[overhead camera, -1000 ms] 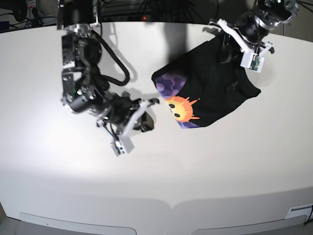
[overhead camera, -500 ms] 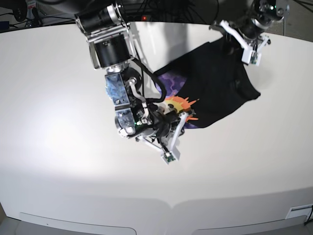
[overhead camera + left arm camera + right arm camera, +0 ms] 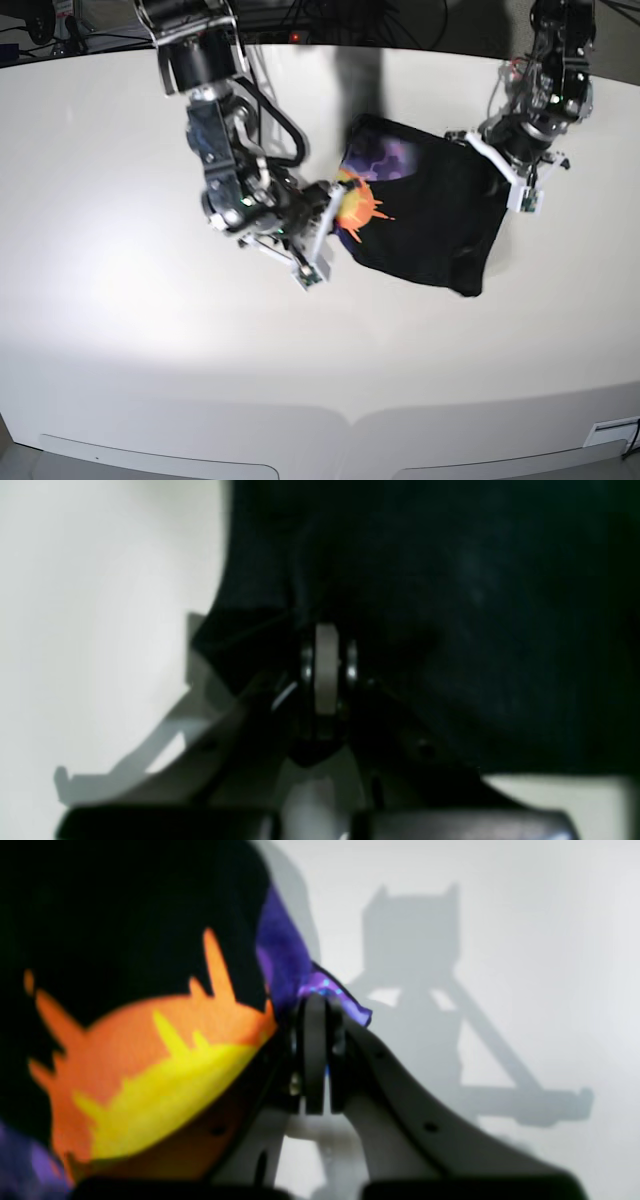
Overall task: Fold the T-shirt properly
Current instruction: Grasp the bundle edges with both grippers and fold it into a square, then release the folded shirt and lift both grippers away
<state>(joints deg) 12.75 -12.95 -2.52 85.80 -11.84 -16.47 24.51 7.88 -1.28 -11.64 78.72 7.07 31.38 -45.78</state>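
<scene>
The black T-shirt (image 3: 430,215) hangs stretched between my two grippers, above the white table (image 3: 150,330). Its orange-yellow sun print on purple (image 3: 362,205) faces up at its left end. My right gripper (image 3: 335,200) is shut on the shirt's printed edge. In the right wrist view its closed tips (image 3: 317,1007) pinch the purple hem beside the orange sun (image 3: 150,1055). My left gripper (image 3: 482,150) is shut on the shirt's plain black corner on the right. In the left wrist view its closed tips (image 3: 325,632) bite into black cloth (image 3: 450,605).
Dark cables and equipment (image 3: 300,20) run along the table's far edge. The table's curved front edge (image 3: 350,415) is at the bottom. A small white tag (image 3: 612,432) sits at the lower right corner.
My right gripper reached the printed edge, closed on it and lifted it. My left gripper moved down and toward the front. The shirt went from lying on the table to hanging between them.
</scene>
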